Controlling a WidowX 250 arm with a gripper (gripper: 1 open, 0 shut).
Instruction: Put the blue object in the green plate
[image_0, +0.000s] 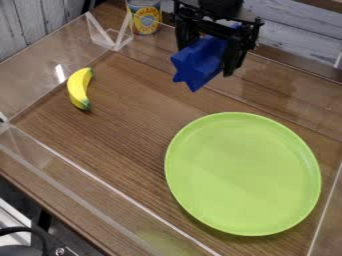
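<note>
Green plate (243, 172) near table (120, 110) front-right edge, free wood on its left. Gripper (217, 50) above plate's far side, pinching blue object (201, 62), tilted, ridged.

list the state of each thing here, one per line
blue object: held in the claw, lifted off the table
claw: shut on the blue object, up behind the plate
green plate: flat on the table, nothing on it
banana: lying on the table at left, untouched
</note>
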